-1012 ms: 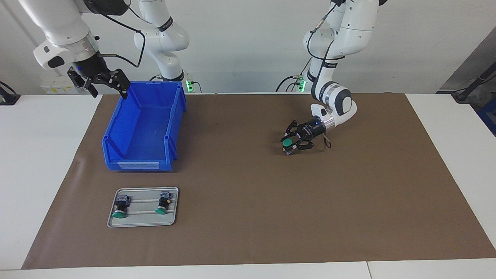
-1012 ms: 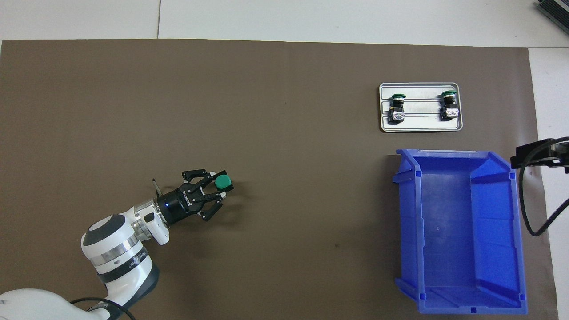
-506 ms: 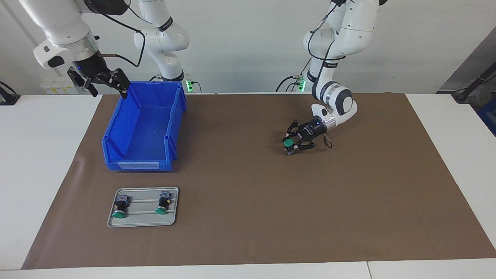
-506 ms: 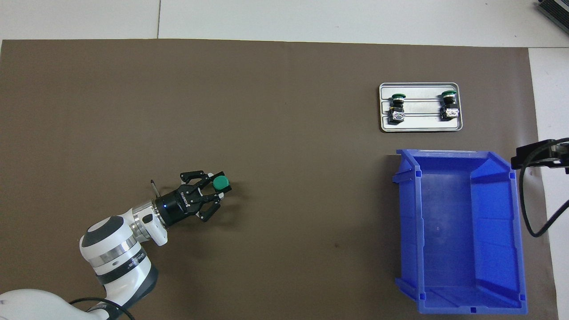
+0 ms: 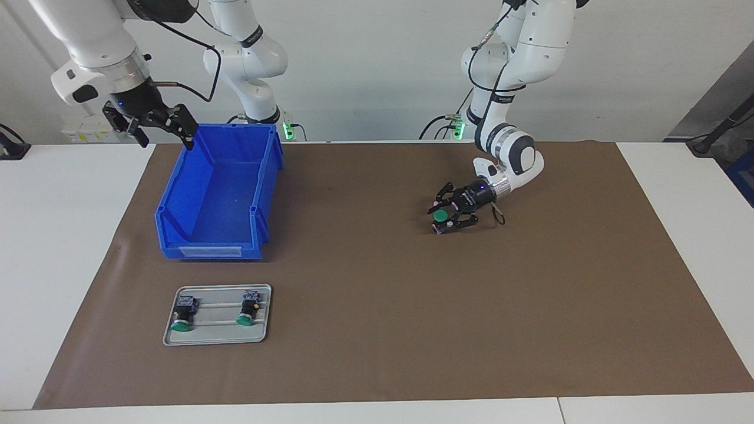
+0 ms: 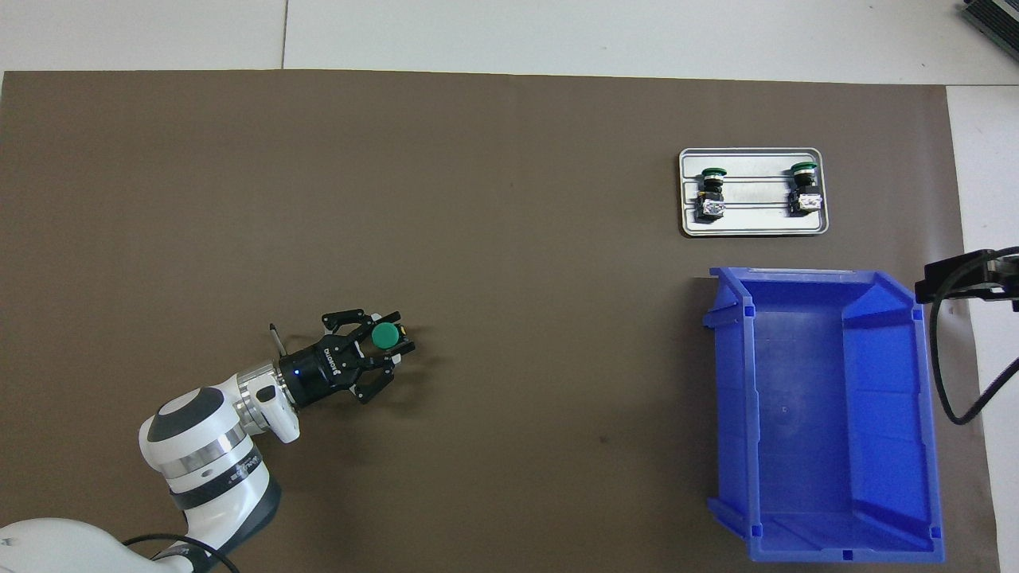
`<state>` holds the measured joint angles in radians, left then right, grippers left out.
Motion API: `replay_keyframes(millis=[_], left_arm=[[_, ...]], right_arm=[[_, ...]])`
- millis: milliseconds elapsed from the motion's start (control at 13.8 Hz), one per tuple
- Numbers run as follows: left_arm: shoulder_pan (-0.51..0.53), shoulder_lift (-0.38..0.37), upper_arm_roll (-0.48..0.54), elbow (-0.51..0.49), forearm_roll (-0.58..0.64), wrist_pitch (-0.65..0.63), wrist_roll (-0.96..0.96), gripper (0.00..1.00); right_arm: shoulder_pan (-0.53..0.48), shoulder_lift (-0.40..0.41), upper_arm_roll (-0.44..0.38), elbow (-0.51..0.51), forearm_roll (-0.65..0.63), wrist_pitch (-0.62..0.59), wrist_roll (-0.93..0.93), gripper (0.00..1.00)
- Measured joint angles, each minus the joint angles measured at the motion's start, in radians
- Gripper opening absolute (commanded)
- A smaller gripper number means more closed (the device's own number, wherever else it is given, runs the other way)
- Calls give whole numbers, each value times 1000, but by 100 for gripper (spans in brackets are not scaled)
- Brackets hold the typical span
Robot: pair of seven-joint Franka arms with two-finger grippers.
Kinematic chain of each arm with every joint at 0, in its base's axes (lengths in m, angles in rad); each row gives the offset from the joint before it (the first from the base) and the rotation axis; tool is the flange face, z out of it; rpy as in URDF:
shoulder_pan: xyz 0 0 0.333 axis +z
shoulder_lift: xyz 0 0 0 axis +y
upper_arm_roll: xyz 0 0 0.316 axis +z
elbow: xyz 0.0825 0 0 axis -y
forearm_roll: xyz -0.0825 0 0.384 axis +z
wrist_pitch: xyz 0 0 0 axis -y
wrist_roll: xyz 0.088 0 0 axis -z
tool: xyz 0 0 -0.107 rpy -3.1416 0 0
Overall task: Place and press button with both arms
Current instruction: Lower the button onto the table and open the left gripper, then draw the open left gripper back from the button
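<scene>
My left gripper (image 5: 446,217) is low over the brown mat, toward the left arm's end of the table, opening around a button (image 5: 439,216) with its green cap up. It also shows in the overhead view (image 6: 380,352), with the button's cap (image 6: 387,337) between the fingers. Whether the button's base touches the mat I cannot tell. Two more buttons (image 5: 182,318) (image 5: 247,312) lie on a grey tray (image 5: 215,338). My right gripper (image 5: 152,122) hangs open and empty over the blue bin's end nearest the tray.
An empty blue bin (image 5: 177,235) stands toward the right arm's end of the table, nearer to the robots than the tray. In the overhead view the bin (image 6: 728,398) and tray (image 6: 752,229) sit close together. The brown mat (image 5: 377,306) covers the table's middle.
My left gripper has drawn back slightly toward the robots with the button in it. My right gripper has barely moved.
</scene>
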<state>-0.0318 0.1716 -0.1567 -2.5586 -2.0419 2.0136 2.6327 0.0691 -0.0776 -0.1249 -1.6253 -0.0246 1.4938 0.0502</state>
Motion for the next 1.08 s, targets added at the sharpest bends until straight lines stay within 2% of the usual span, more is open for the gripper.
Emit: replay_keyframes(millis=[72,145,217,434,1084], left_arm=[[0,-1,0,1,0,1,-4,59],[0,-2,0,2,0,5,-10,70],[0,-3,1,6,0,9,-16,72],[3,-14,5,28,63,45,-73,72],[68,-161,15,114,546,170,-518,72]], right_arm=[[0,0,0,0,0,0,0,100],[0,0,0,0,0,0,0,100],[0,0,0,0,0,0,0,100],[0,-1,0,0,0,0,0,100],[0,-1,0,-1,0,0,0,100]])
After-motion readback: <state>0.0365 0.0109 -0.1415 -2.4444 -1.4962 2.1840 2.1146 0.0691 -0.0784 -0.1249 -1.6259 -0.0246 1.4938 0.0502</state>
